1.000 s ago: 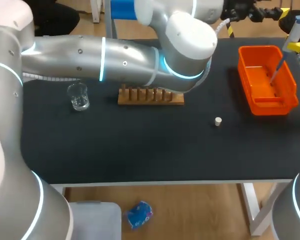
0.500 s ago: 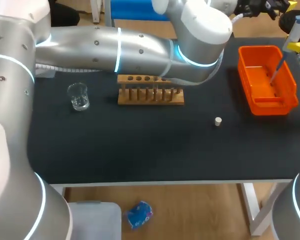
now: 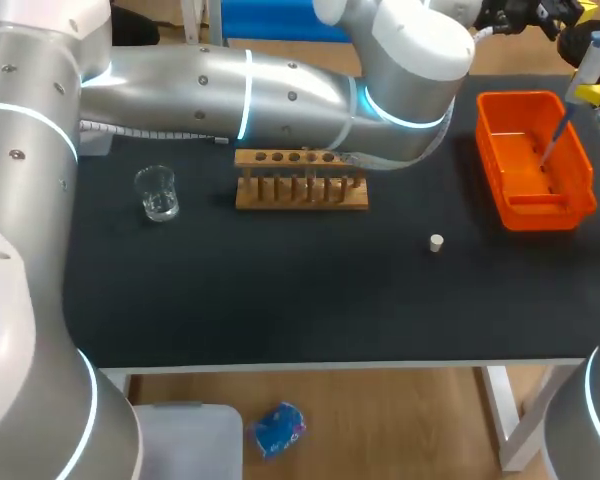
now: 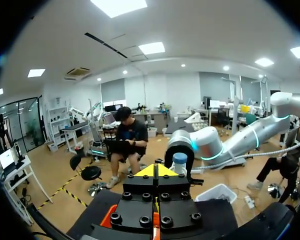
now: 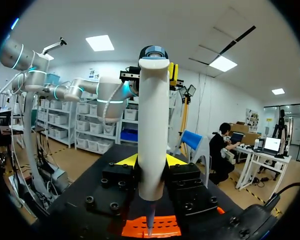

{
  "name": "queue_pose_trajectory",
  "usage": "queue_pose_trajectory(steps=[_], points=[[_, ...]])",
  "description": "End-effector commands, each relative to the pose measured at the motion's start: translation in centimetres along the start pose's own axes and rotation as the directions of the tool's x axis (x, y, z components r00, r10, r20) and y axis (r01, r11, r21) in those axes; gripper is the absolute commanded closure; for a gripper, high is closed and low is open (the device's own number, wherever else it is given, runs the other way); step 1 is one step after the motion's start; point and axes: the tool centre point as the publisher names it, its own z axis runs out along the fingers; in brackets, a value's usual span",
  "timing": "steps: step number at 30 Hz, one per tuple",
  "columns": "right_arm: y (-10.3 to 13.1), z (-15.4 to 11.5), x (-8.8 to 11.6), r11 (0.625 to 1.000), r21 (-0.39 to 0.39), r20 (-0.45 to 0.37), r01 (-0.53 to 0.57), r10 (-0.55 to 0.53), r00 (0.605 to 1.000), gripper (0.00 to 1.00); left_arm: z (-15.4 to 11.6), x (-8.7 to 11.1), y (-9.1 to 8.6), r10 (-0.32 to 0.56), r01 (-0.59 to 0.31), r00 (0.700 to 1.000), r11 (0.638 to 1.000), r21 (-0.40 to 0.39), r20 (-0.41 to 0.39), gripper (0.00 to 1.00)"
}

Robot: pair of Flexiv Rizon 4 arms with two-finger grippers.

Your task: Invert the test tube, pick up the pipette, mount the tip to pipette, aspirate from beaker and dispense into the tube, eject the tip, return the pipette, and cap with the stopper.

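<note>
Head view: pipette stands steeply, tip downward.

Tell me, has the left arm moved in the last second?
Yes. The left arm has drawn back toward the far edge of the table, uncovering the top of the wooden rack.

A counter with a matt black top stands on white legs over a floor of brown wood boards. White walls and a white ceiling enclose the room, lit by rectangular ceiling panels.
</note>
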Motion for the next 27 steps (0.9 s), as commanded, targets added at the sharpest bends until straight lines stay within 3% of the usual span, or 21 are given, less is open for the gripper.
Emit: queue_pose_trajectory(steps=[1,6,14,27], points=[[0.0,-0.2,-0.2,1.0,0.0,-0.007,0.0,0.0,1.0,1.0,0.3,-0.1,0.4,0.001,-0.001,1.0,0.888,0.46,0.0,1.0],[0.0,-0.2,-0.2,1.0,0.0,-0.007,0.0,0.0,1.0,1.0,0.3,-0.1,0.4,0.001,-0.001,1.0,0.888,0.46,0.0,1.0],[0.0,-0.2,-0.2,1.0,0.0,-0.007,0.0,0.0,1.0,1.0,-0.2,0.5,0.4,-0.008,0.036,0.999,0.785,0.618,-0.048,1.0],[0.0,-0.2,-0.2,1.0,0.0,-0.007,0.0,0.0,1.0,1.0,0.9,1.6,0.3,0.002,0.055,0.997,0.732,0.679,-0.084,1.0]])
